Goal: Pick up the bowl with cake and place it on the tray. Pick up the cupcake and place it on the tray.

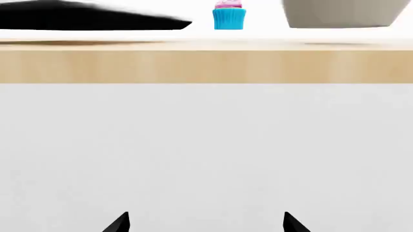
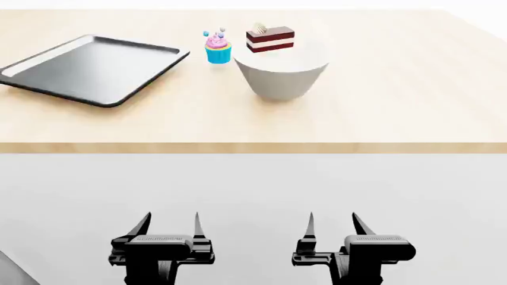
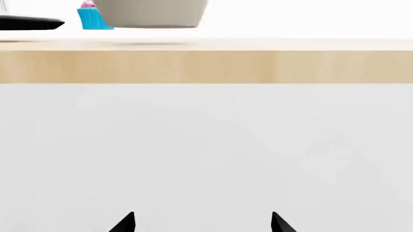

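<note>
A white bowl (image 2: 281, 74) stands on the wooden table (image 2: 380, 107) with a layered chocolate cake slice (image 2: 270, 39) in it. The cupcake (image 2: 218, 48), blue wrapper and pink frosting, stands just left of the bowl. The grey tray (image 2: 91, 68) lies at the table's left. My left gripper (image 2: 170, 225) and right gripper (image 2: 331, 224) are both open and empty, held below and in front of the table's front edge. The left wrist view shows the cupcake (image 1: 229, 17), the bowl (image 1: 342, 14) and the tray (image 1: 90, 19). The right wrist view shows the bowl (image 3: 152, 13), the cupcake (image 3: 90, 18) and the tray's edge (image 3: 29, 22).
The table's front edge (image 2: 253, 148) runs across the head view, above both grippers. Pale grey floor lies below it. The right half of the tabletop is bare wood.
</note>
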`<state>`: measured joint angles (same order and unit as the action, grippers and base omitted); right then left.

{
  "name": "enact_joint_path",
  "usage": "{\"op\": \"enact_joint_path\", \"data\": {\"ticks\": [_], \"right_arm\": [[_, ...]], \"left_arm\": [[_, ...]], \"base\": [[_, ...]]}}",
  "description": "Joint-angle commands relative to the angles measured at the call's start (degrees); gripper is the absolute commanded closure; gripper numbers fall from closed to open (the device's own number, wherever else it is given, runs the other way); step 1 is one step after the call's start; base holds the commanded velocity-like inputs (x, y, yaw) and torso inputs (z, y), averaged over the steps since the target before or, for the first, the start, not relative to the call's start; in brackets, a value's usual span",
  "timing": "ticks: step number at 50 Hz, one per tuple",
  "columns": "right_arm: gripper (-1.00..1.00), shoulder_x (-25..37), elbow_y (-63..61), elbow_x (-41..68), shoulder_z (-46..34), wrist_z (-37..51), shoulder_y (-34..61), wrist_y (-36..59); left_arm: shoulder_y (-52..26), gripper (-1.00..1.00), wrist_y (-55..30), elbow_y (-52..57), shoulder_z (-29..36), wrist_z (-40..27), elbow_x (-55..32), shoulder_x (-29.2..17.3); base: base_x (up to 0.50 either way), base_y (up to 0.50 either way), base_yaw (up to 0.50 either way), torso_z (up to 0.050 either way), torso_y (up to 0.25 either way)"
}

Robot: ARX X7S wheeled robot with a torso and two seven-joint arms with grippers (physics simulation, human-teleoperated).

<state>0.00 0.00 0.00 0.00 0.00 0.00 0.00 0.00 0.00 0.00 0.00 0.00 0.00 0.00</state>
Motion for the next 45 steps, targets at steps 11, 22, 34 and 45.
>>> {"op": "enact_joint_path", "data": {"ticks": [11,22,34,45], "right_arm": [[-1.00,2.65,-0.36,3.17,-2.89,2.69,0.18,0.29],[-1.00,3.69,-0.71,4.44,-4.12,3.76,0.22,0.79],[-1.00,4.51,0.67,5.18,-5.19,4.63,0.71,-0.30],[-1.00,5.22,-0.23,5.82,-6.08,5.48,0.44,0.28]], "left_arm": [[-0.63,-1.00,0.01,-0.58,3.30,-2.71,-2.65,-2.55],[-0.11,-1.00,0.88,0.80,5.50,-3.26,-2.89,-3.91],[0.01,-1.00,0.30,1.90,6.55,-4.18,-3.90,-4.71],[-0.12,-1.00,0.37,1.92,7.38,-4.99,-4.52,-5.46]], "base": [[0.00,0.00,0.00,0.000,0.000],[0.00,0.00,0.00,0.030,0.000],[0.00,0.00,0.00,0.050,0.000],[0.00,0.00,0.00,0.050,0.000]]}}
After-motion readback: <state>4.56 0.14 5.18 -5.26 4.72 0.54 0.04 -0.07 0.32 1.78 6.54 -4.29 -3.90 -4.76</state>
